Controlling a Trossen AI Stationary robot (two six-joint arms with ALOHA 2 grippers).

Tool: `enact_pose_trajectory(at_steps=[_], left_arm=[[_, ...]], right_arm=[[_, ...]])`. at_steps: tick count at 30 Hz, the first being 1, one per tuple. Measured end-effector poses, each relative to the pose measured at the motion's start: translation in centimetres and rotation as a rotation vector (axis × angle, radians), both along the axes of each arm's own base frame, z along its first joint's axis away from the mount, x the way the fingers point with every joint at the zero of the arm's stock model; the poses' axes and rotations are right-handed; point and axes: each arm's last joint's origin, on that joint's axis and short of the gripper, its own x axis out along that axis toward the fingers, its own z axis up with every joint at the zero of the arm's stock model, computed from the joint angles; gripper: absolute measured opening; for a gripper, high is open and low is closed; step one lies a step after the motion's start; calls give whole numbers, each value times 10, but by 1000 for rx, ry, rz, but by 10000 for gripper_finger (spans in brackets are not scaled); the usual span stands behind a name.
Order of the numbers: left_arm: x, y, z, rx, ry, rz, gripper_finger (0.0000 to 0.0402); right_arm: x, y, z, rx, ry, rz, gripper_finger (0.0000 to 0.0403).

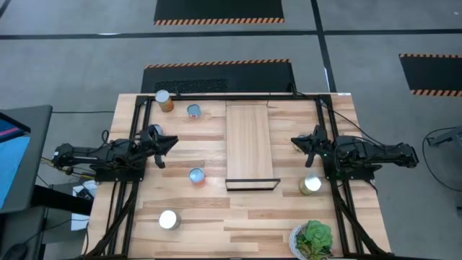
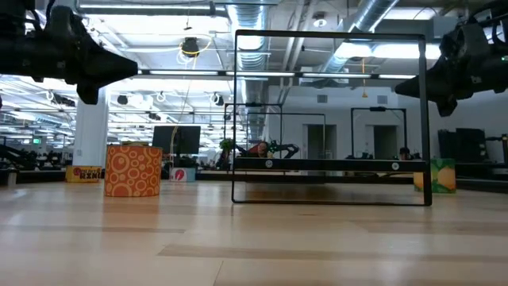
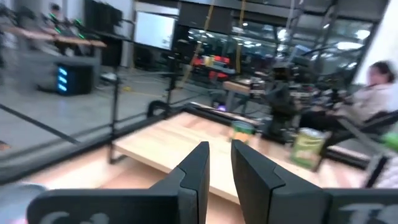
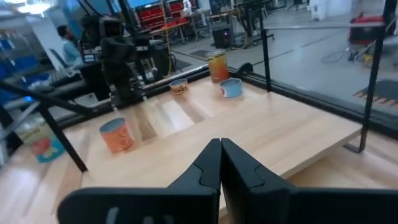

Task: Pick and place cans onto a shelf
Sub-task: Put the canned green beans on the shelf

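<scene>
High view, nearest edge first: a leafy plant (image 1: 312,240) and a silver-topped can (image 1: 168,219) sit on the surface (image 1: 238,224). A green-labelled can (image 1: 311,185) and an orange-sided can (image 1: 196,175) stand either side of the shelf (image 1: 250,144), which is bare. Two more cans (image 1: 193,111) are by the far edge.

The left gripper (image 1: 170,142) hangs with jaws narrowly parted and empty. The right gripper (image 1: 296,141) has its jaws pressed together, holding nothing.

Judged risks: jaws this narrow would strike a tin's rim and tip or roll it unless widened first. The green can sits right beside the right arm, so a careless swing could knock it. A carried can might clip the shelf's black bracket (image 1: 253,185).

Labels show colour and circle patterns; some wording is partly legible.
</scene>
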Motion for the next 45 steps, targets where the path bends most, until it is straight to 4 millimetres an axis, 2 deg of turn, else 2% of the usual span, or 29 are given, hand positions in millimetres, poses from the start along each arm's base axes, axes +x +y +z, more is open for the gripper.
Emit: enact_pose_trajectory(at_steps=[3,7,13,19,24,33,39,42,45], left_arm=[[1,-3,-1,-42,-9,-116,57],[1,-7,6,3,-70,-247,57],[-7,-6,33,273,-301,-162,57],[-21,-5,55,570,-465,15,57],[-27,-3,61,675,-495,129,57],[-27,-5,63,710,-499,90,57],[-30,-4,67,595,-563,77,57],[-37,0,84,489,-572,162,57],[-41,2,110,498,-406,207,57]], right_arm=[[1,2,0,88,-28,50,28],[4,8,4,86,-81,176,28],[4,13,35,-186,-321,215,28],[-2,14,60,-485,-495,126,28],[-10,13,70,-579,-590,52,28],[-11,13,72,-533,-627,60,28],[-7,13,68,-535,-575,76,28],[-11,11,75,-544,-621,41,28],[-16,9,93,-564,-618,-8,28]])
